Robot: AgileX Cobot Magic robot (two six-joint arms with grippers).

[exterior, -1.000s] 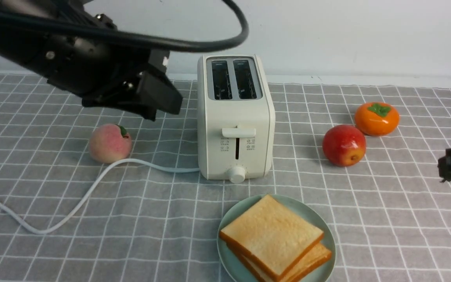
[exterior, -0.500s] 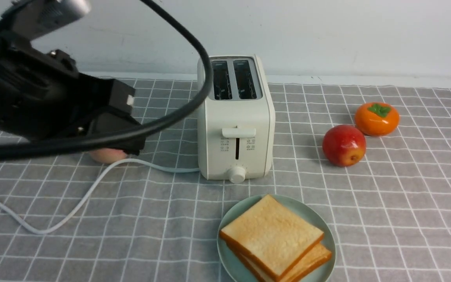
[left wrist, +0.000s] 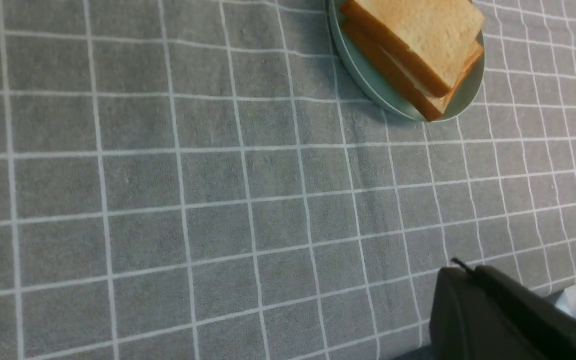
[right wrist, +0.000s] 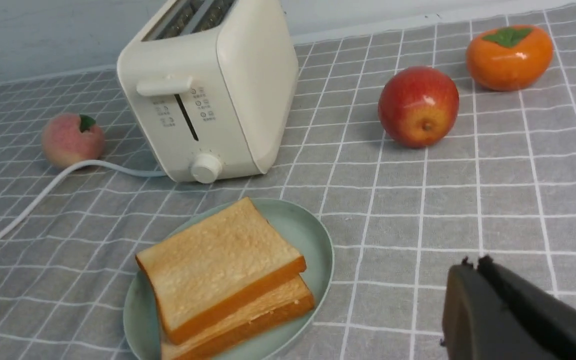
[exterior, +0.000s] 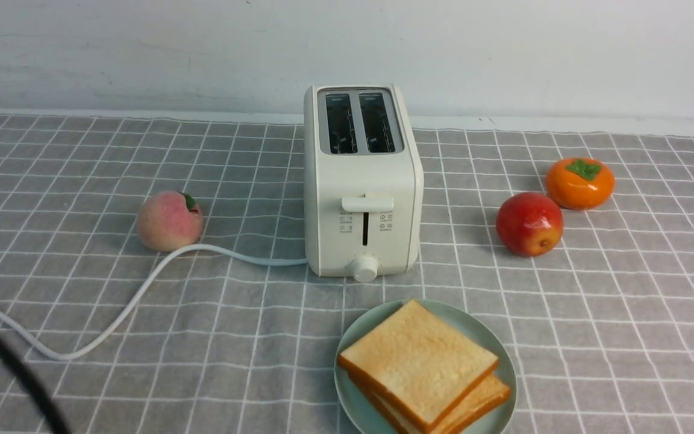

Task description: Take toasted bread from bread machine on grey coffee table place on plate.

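Observation:
Two slices of toasted bread [exterior: 417,361] lie stacked on the mint-green plate [exterior: 494,345] at the front of the grey coffee table [exterior: 594,313]. The cream bread machine [exterior: 362,181] stands behind the plate with both slots empty. The stack also shows in the left wrist view [left wrist: 415,37] and the right wrist view [right wrist: 220,267]. My left gripper [left wrist: 463,270] is shut and empty, well above bare cloth away from the plate. My right gripper [right wrist: 470,265] is shut and empty, over the cloth beside the plate [right wrist: 313,235]. Neither gripper shows in the front view.
A peach [exterior: 169,220] lies left of the toaster by its white cord [exterior: 142,283]. A red apple [exterior: 529,223] and an orange persimmon [exterior: 579,182] lie to the right. A black cable [exterior: 15,374] crosses the front left corner. A pale wall stands behind the table.
My left arm has swung down and back out of the front view, leaving only its cable. My right gripper has withdrawn past the right edge. Toast and plate have not moved.

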